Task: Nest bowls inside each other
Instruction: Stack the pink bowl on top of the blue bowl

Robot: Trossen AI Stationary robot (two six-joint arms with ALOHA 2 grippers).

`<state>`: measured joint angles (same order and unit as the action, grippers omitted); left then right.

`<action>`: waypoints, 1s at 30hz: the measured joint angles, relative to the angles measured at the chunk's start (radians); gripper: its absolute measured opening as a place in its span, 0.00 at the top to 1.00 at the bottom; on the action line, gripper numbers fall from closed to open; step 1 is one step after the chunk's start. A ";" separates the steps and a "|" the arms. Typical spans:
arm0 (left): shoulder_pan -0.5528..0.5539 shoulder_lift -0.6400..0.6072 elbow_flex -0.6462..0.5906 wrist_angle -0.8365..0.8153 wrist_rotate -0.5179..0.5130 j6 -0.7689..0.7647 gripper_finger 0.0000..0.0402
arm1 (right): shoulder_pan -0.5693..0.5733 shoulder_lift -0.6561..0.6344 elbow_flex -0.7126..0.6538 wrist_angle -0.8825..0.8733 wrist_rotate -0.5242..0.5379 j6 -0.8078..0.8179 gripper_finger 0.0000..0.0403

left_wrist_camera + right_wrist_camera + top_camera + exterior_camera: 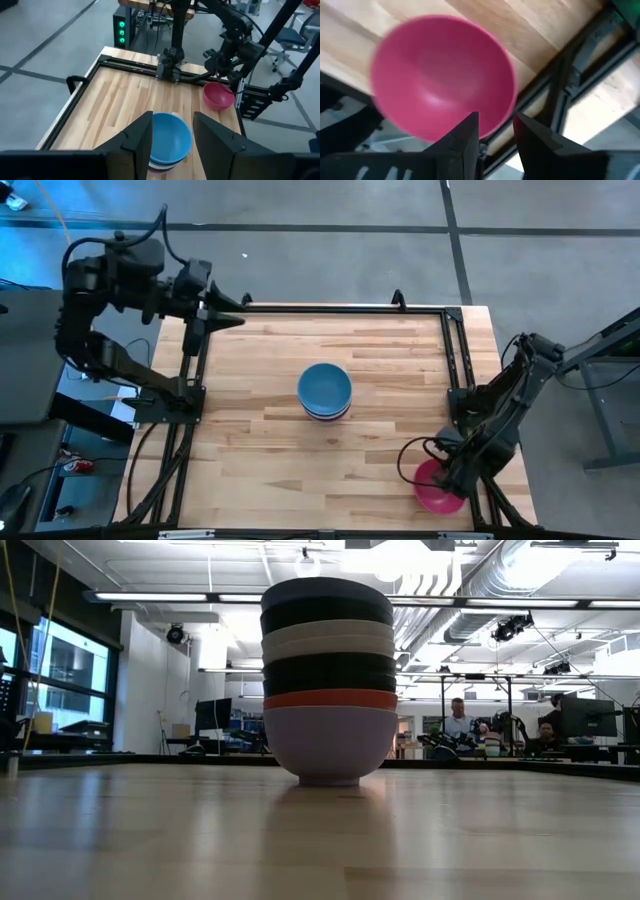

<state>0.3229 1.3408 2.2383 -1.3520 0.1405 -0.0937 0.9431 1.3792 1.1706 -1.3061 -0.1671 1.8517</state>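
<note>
one magenta bowl (437,488) under right claw (447,477), one stack (324,391)

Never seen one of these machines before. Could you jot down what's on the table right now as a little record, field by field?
Stack: nested bowls at the middle of the wooden table
Top of stack: light blue bowl
Bottom of stack: lavender bowl
Loose bowl: magenta bowl at the table's corner
Right gripper: part open, above the magenta bowl
Left gripper: open, hanging over the far left corner, holding nothing
</note>
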 joint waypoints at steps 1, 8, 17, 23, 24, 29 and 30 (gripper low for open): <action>-0.004 0.001 0.000 -0.002 0.000 0.000 0.67 | 0.002 0.000 -0.013 -0.001 -0.009 0.000 0.72; -0.027 0.024 0.000 -0.004 0.004 0.000 0.67 | 0.002 0.000 -0.122 0.064 -0.105 -0.033 0.72; -0.036 0.031 0.000 -0.004 0.005 -0.003 0.67 | 0.002 0.000 -0.216 0.185 -0.127 -0.035 0.72; -0.036 0.031 0.000 -0.003 0.005 -0.018 0.67 | 0.002 0.000 -0.243 0.185 -0.133 -0.034 0.72; -0.036 0.031 0.000 -0.003 0.005 -0.019 0.67 | 0.001 -0.001 -0.247 0.193 -0.135 -0.032 0.72; -0.036 0.031 0.000 -0.003 0.005 -0.020 0.67 | -0.001 0.000 -0.285 0.245 -0.167 -0.008 0.72; -0.036 0.031 0.000 -0.003 0.005 -0.025 0.67 | -0.001 0.000 -0.288 0.250 -0.168 -0.001 0.72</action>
<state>0.2867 1.3720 2.2383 -1.3552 0.1456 -0.1189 0.9424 1.3788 0.8822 -1.0561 -0.3355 1.8502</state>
